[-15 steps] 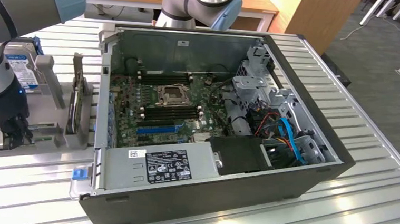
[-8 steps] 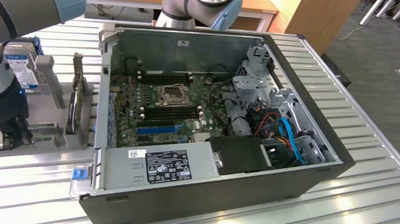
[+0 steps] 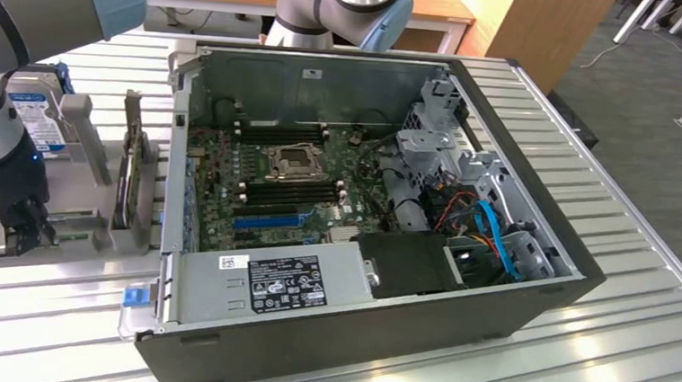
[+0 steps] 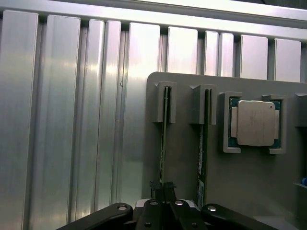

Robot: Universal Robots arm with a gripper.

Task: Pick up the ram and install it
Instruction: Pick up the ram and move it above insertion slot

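1. Gripper. In the wrist view the gripper (image 4: 163, 186) stands over the grey holder plate (image 4: 249, 187), and its two fingertips (image 4: 155, 185) sit tight on either side of the ram (image 4: 164, 134). The jaws are drawn almost together and appear to pinch the top edge of the stick; the contact itself is dark and hard to confirm.

2. Ram. The ram stands on edge in its slot on the holder plate, one end seated in a grey bracket. A second ram (image 4: 202, 143) stands parallel in the next slot, just beside it and clear of the fingers. A CPU (image 4: 254, 123) rests in a framed pocket beyond the second stick.

3. Surroundings. In the exterior view the gripper (image 3: 11, 231) hangs low at the exterior view's left, outside the open case (image 3: 426, 350). A hard drive (image 3: 33, 120) and a card (image 3: 136, 172) stand upright between the arm and the case. The motherboard (image 3: 281, 178) lies exposed inside. Everything rests on a slatted metal table (image 3: 619, 337).
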